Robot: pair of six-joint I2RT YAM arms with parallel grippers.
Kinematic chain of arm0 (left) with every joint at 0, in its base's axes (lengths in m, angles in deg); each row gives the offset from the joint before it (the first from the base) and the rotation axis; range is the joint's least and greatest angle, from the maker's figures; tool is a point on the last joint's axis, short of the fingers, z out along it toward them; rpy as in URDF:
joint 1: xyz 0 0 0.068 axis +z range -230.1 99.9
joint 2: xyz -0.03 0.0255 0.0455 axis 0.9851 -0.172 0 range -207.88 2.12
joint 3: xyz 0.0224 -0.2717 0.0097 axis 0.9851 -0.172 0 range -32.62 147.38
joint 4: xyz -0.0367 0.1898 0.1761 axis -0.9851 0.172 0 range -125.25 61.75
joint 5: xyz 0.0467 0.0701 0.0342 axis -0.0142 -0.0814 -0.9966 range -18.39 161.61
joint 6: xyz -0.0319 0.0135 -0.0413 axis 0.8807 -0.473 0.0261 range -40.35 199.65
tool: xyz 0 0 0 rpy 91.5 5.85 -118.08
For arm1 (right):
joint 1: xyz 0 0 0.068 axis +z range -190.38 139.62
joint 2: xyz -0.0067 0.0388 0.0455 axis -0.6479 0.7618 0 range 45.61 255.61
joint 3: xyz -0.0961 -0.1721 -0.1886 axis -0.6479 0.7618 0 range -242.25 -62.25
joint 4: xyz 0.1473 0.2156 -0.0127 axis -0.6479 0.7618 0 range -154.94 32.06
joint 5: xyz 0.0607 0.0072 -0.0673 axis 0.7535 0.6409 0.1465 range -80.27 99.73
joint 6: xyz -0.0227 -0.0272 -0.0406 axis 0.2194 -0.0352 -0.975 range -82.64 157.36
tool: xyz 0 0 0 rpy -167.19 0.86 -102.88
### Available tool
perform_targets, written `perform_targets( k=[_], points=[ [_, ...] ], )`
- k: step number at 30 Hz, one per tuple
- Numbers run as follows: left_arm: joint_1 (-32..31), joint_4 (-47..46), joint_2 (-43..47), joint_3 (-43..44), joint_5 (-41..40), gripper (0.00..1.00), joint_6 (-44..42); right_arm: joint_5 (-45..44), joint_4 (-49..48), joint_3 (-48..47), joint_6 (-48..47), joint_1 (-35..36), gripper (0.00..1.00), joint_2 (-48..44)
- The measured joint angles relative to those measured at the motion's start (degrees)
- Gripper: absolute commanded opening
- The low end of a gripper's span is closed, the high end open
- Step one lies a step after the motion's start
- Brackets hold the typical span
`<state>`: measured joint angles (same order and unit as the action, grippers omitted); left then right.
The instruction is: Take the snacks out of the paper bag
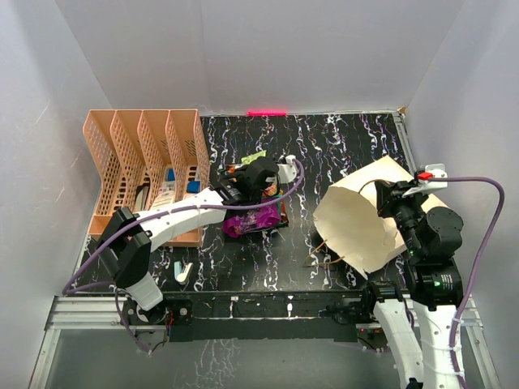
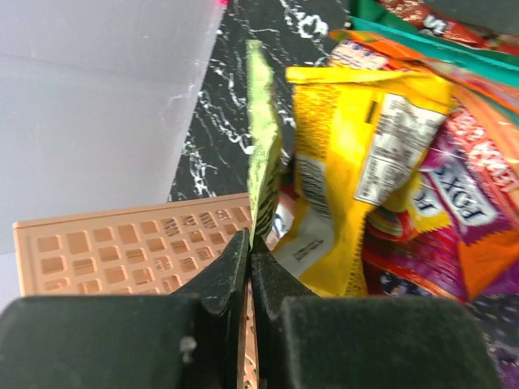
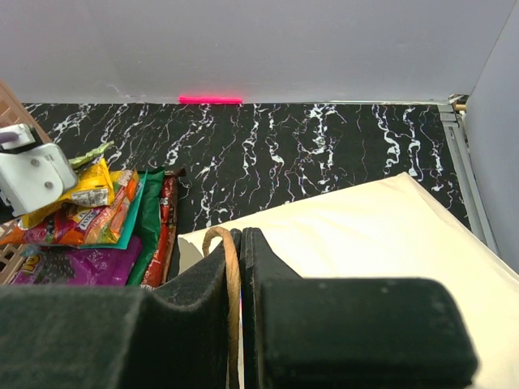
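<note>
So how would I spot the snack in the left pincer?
Find the peach rack on the left. Beside it, the left pincer pinches a thin packet by the snack pile. It's light green; its neighbours are yellow, orange and purple.

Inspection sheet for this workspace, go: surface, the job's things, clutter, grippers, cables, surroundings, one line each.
Surface: black, white-veined tabletop; no spills seen.
Job's things: paper bag tilted at the right; snacks piled out on the table to its left; whether any remain inside cannot be told.
Clutter: peach file rack at the left; small white item near the front edge.
Grippers: left gripper shut on the light green packet; right gripper shut on the bag's cord handle.
Cables: purple cable along each arm; no snag seen.
Surroundings: plain grey walls; pink strip at the back wall's foot.
</note>
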<state>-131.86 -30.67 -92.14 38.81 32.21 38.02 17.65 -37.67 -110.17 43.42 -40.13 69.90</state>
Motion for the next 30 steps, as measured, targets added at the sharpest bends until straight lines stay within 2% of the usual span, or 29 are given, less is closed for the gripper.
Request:
perform_targets(
  k=[13, 15, 18, 20, 25, 30],
  points=[
    [-1.7, 6.3, 0.0, -1.2, 1.9, 0.02, 2.4, 1.1, 0.4, 0.0, 0.4, 0.0, 0.08, -0.4],
    [-1.9, 6.6, 0.1, -1.2, 1.9, 0.07, 2.5, 1.1, 0.6, 0.0, 0.5, 0.0, 0.08, -0.4],
    [-2.2, 7.0, 0.2, -1.2, 1.9, 0.25, 2.6, 1.2, 1.1, 0.0, 0.5, 0.0, 0.08, -0.4],
    [-2.4, 7.3, 0.4, -1.2, 1.9, 0.32, 2.7, 1.3, 1.2, 0.0, 0.7, 0.0, 0.08, -0.4],
    [-3.0, 8.6, 2.1, -0.9, 2.4, 0.42, 3.4, 1.7, 1.3, 0.0, 0.9, 0.0, 0.08, -0.4],
    [-3.3, 11.3, 5.4, 1.6, 4.5, 0.48, 5.7, 1.8, 1.7, -0.7, 1.1, 0.0, 0.08, -0.4]
  ],
)
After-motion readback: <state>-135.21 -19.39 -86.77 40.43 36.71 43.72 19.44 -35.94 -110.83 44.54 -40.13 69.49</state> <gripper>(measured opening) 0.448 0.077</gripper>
